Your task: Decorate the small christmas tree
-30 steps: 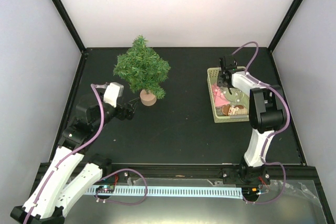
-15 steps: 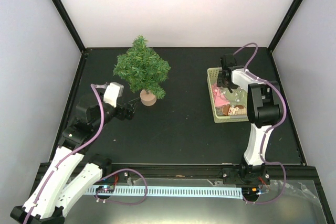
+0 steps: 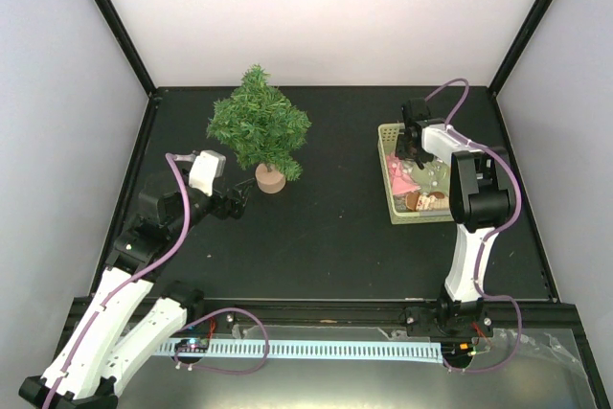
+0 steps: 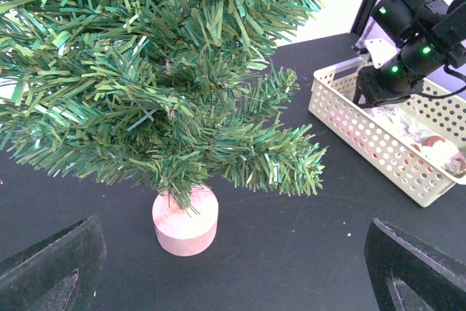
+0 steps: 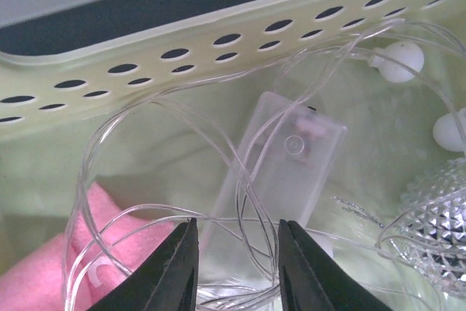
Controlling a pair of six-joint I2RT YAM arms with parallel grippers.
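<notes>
The right gripper (image 5: 237, 267) has dipped into the basket (image 5: 218, 56), jaws narrowing about the clear wires of a string of lights. The left gripper (image 4: 233, 274) has its jaws gaping wide and empty before the small christmas tree (image 4: 145, 71), upright on the surface (image 4: 291, 253).

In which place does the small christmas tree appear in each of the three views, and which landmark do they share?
Top external: the small christmas tree stands in the upper part, left of centre.
Left wrist: it fills the upper left.
Right wrist: not in it.
Shared landmark: the pale green basket, at the right in top external, at the upper right in left wrist, its holed wall across the top in right wrist.
</notes>
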